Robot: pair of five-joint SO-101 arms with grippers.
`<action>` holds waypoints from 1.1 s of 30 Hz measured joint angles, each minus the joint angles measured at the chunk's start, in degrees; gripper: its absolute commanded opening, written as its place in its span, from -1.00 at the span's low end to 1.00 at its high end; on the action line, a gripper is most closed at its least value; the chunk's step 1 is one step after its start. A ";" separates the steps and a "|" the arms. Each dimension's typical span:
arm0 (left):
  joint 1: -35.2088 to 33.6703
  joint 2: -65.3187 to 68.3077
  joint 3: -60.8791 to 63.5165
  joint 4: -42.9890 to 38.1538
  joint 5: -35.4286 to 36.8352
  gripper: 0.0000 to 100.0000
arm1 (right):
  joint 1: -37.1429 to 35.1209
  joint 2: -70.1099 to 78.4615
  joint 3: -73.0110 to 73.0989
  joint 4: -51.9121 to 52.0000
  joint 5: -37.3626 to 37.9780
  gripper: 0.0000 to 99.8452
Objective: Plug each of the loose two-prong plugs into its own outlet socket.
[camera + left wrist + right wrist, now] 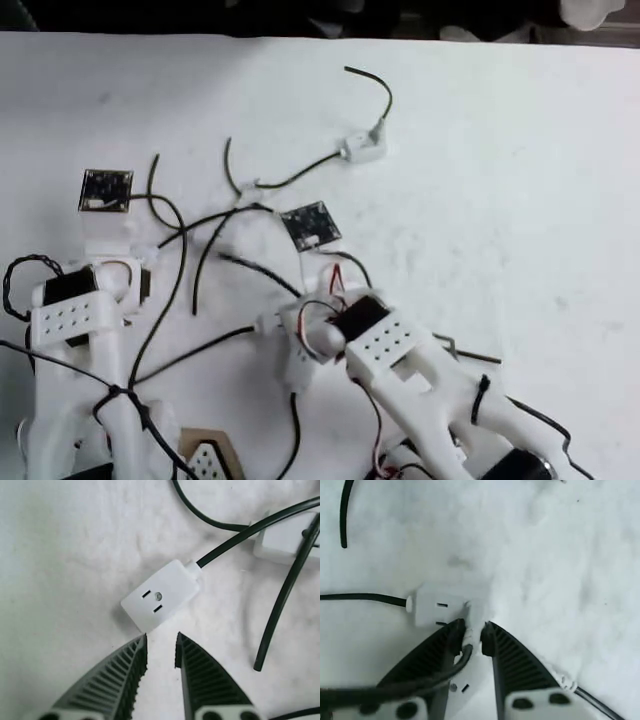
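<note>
Two sockets show empty slots, nothing plugged yet; left fingers slightly parted, right fingers pinch a corded white piece.

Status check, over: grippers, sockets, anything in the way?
Left gripper open, empty, just short of a socket. Right gripper shut on cable, tips at second socket. Stray cable near left's socket, not blocking.
</note>
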 measured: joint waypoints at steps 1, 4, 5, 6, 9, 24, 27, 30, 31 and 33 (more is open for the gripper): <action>0.00 0.00 0.00 0.00 0.00 -0.77 | 0.00 1.23 -0.09 -1.23 0.18 -0.97; 0.00 0.00 0.00 0.00 0.00 -0.77 | 0.00 3.60 -0.26 -4.13 0.26 -0.97; 0.00 0.00 0.00 0.00 0.00 -0.77 | 0.09 3.96 -0.62 -4.40 0.26 -0.97; 0.00 0.00 0.00 0.00 0.00 -0.77 | 0.09 4.22 -1.14 -4.48 0.26 -0.97; 0.00 0.00 0.00 0.00 0.00 -0.77 | 0.53 4.31 -2.90 -4.31 1.05 -0.97; 0.00 0.00 0.00 0.00 0.00 -0.77 | 18.02 5.45 -24.00 1.23 9.67 -0.97; 0.00 0.00 0.00 0.00 0.00 -0.77 | 20.13 5.45 -29.45 1.23 9.67 -0.97; 0.00 0.00 0.00 0.00 0.00 -0.77 | 20.13 5.45 -34.55 1.14 9.67 -0.97; 0.00 0.00 0.00 0.00 0.00 -0.77 | 19.96 5.63 -36.04 0.62 9.67 -0.97; 0.00 0.00 0.00 0.00 0.00 -0.77 | 20.04 7.38 -38.95 -1.49 9.67 -0.97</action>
